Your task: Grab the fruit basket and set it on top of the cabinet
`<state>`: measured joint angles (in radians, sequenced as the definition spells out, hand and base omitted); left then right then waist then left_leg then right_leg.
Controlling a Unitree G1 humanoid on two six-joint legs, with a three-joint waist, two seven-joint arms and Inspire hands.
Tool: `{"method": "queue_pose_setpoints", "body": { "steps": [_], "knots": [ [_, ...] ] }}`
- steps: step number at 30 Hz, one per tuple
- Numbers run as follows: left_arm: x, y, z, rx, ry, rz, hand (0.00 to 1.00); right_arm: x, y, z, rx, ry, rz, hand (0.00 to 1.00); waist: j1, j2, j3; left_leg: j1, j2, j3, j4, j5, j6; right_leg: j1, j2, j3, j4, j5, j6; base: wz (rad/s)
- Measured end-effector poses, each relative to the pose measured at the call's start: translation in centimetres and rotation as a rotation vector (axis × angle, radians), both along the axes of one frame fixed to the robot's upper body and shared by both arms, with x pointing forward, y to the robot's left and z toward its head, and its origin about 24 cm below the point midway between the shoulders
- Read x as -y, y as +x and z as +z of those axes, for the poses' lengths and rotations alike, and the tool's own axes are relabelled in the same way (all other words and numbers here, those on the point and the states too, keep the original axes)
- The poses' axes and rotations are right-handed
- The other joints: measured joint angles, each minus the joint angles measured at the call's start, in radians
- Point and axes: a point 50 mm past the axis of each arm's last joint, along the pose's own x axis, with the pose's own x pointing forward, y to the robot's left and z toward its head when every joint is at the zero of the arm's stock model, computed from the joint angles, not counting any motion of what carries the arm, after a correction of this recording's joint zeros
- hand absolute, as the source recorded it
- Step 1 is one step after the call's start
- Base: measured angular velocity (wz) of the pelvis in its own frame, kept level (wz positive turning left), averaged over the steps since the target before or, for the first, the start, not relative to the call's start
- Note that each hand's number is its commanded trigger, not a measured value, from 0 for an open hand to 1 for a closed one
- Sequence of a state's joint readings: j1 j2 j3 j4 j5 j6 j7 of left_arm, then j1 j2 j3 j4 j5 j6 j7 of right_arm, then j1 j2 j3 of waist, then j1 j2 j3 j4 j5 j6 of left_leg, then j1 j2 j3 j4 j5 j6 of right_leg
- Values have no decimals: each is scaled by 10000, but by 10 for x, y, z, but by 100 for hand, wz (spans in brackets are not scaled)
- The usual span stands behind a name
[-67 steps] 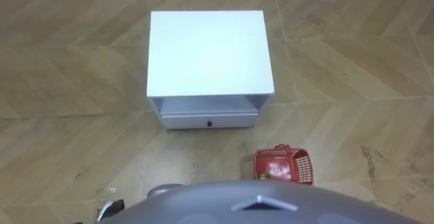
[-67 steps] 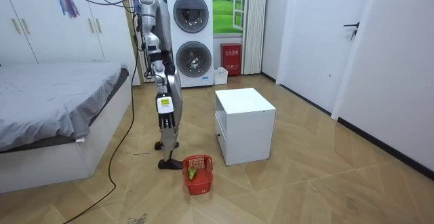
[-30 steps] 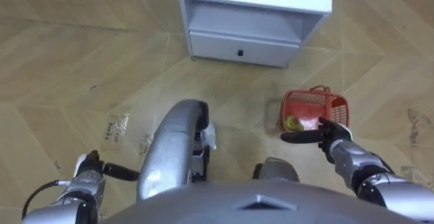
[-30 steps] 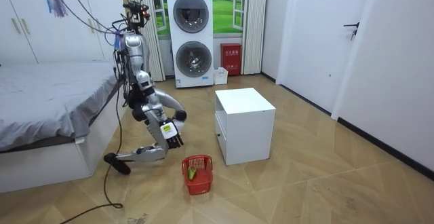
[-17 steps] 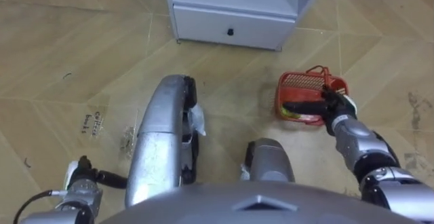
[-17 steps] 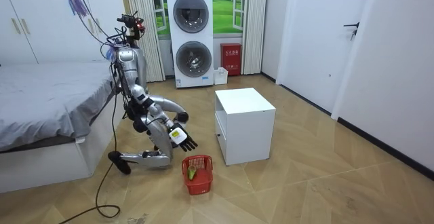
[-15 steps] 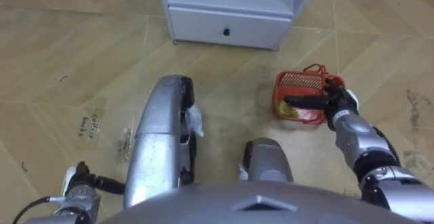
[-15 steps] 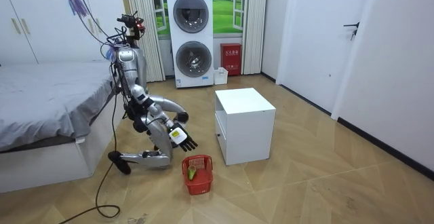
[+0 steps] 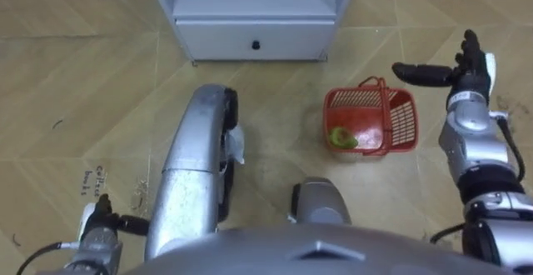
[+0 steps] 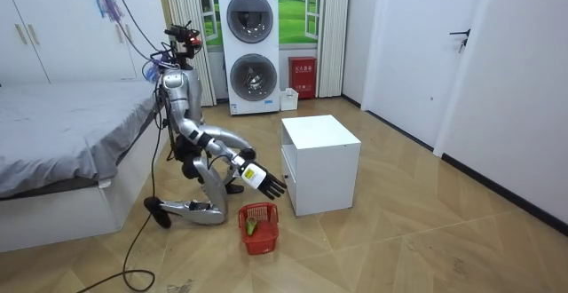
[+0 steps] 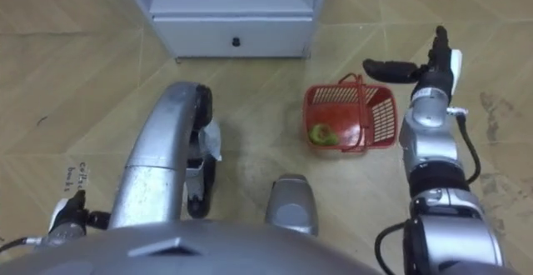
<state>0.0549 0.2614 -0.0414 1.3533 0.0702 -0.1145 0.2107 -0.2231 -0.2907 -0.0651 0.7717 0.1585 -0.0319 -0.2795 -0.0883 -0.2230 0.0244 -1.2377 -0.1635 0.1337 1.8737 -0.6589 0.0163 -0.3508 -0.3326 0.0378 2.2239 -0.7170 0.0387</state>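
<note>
The fruit basket (image 9: 398,123), red with a green fruit (image 9: 341,137) inside, sits on the wood floor near the white cabinet (image 9: 250,37) in the left eye view. The right hand (image 9: 468,73) is off its far right corner, fingers straight, thumb out, holding nothing, and the left hand (image 9: 94,225) is at lower left, state unreadable. In the room view the robot kneels between bed (image 10: 71,142) and cabinet, the basket on the floor just beside its knee and the right hand spread clear of it. The right eye view shows that hand empty, apart from the basket's rim.

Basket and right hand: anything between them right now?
Nothing. In the left eye view only bare wood floor shows between the red basket and the open right hand, held apart from it.
</note>
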Motion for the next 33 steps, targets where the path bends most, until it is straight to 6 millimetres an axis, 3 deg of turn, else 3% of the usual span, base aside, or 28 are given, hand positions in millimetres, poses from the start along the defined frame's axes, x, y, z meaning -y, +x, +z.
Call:
{"method": "queue_pose_setpoints", "body": {
  "steps": [4, 10, 14, 21, 33],
  "knots": [
    [2, -8, -1, -252, -17, -314, 0, 4, 6, 11, 469, -377, -234, 0, 9, 30, 30, 8, -53, 3, -49, -2, -3, 4, -20, 21, 58, 1, -1, 2],
    [5, -20, -3, -708, -37, -643, 0, 5, 6, 13, 565, -495, -403, 0, 125, 158, 75, 2, -69, 70, -110, 1, -7, -3, -117, -22, 54, 1, -1, 2],
    [5, -15, -3, -624, -20, -673, 0, 8, 1, 2, 34, -394, -561, 0, 315, 406, 107, -79, -58, 66, -115, 73, 12, -12, -111, -143, 43, 0, -1, 7],
    [8, -13, -4, -699, -90, -1028, 0, 8, -9, -14, -778, 52, -526, 0, 741, 541, 132, -372, -44, 89, -170, 129, -16, -360, -138, -154, 89, -4, 6, 3],
    [11, -13, -5, -916, -186, -1245, 0, 9, -16, -29, -1683, 700, -411, 0, 1474, 974, 208, -840, -2, 163, -148, 171, 32, -873, -160, -102, 134, -14, 23, 1]
  ]
}}
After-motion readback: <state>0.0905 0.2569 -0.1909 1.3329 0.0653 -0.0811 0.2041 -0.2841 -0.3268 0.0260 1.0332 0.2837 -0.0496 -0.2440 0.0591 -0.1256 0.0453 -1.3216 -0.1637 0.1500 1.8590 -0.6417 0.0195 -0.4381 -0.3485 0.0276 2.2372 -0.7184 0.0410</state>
